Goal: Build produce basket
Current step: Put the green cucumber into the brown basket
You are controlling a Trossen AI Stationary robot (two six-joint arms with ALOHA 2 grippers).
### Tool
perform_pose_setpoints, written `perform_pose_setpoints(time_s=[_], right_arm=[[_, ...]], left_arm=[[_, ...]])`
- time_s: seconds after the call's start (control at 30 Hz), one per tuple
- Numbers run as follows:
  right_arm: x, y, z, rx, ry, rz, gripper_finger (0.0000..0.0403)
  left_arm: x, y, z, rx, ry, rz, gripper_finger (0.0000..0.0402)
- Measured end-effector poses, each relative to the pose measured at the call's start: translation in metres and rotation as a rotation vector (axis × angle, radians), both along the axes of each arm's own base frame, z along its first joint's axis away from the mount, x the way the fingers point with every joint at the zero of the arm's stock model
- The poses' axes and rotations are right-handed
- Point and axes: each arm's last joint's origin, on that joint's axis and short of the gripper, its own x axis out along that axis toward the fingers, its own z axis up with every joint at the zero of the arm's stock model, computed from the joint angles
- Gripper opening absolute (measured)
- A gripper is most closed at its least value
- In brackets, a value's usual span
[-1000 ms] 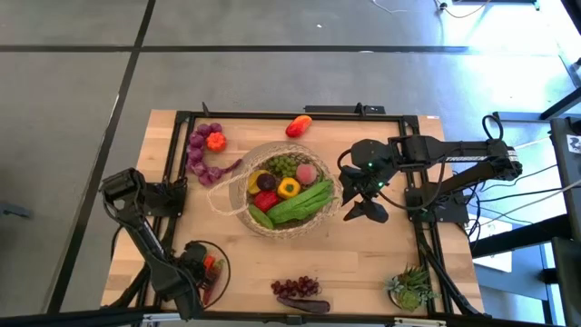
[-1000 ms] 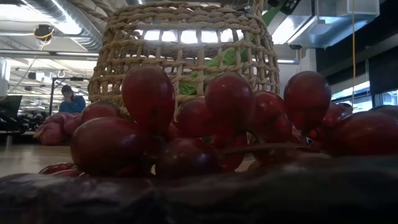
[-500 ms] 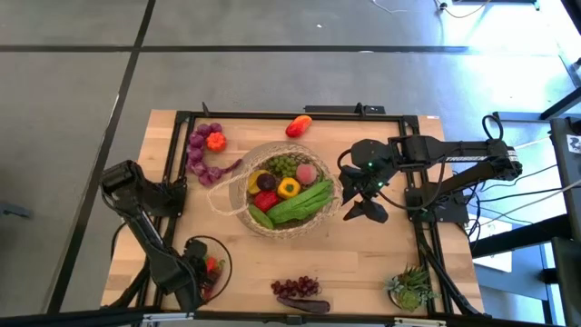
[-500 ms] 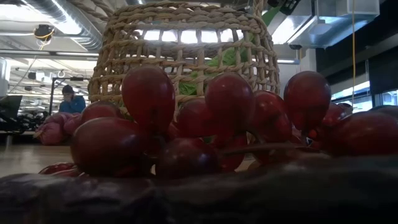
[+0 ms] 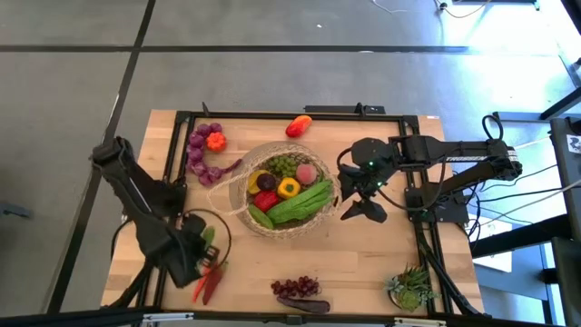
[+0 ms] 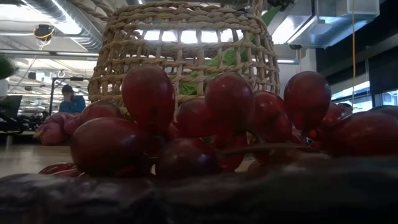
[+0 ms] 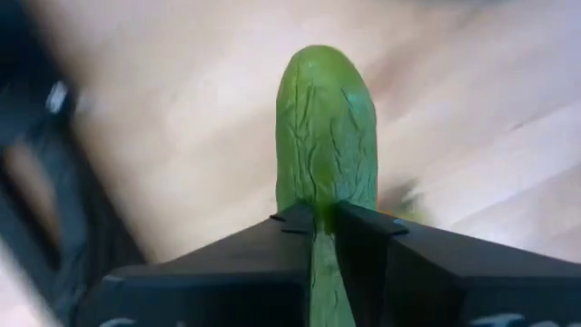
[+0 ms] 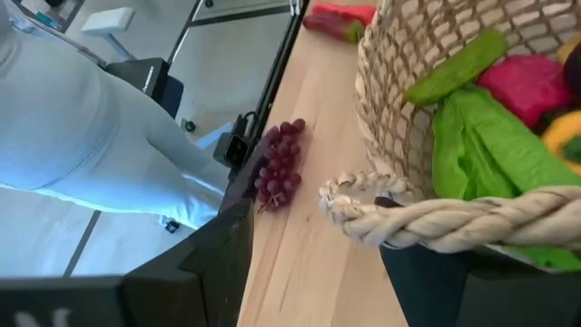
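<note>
Left gripper (image 7: pixel 320 222) risen off table since earlier; jaws clamped on cucumber (image 7: pixel 326 141), protruding forward between them.

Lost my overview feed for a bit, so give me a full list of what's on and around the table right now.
basket: one, tan wicker, table centre, filled with mixed produce
cucumber: one, green, in the left gripper
chillies: red-orange, near edge by the left gripper
grape bunch: one, dark purple, near edge, centre
purple onions: one string, far left, with a small orange-red piece on them
red pepper: one, far edge
potted plant: one, spiky green, near right corner
people: two, one in a blue top in the room behind, one in pale trousers by the near edge
left gripper: shut on the cucumber, near left
right gripper: open by the basket's right side
</note>
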Motion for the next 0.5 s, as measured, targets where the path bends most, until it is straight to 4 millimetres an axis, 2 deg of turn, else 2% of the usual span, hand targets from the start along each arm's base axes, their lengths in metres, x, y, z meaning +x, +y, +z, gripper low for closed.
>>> perform_pose_setpoints(time_s=[0.07, 0.23, 0.5], right_arm=[[0.001, 0.0, 0.001, -0.003, -0.013, -0.001, 0.0223], [0.002, 0.0, 0.002, -0.012, -0.035, 0.009, 0.0223], [0.002, 0.0, 0.002, -0.016, -0.037, 0.003, 0.0223]], left_arm=[[-0.001, 0.009, 0.012, 0.011, -0.077, -0.019, 0.0002], [-0.001, 0.032, 0.032, 0.055, -0.197, -0.061, 0.0002], [0.006, 0.052, 0.042, 0.079, -0.195, -0.122, 0.0002]])
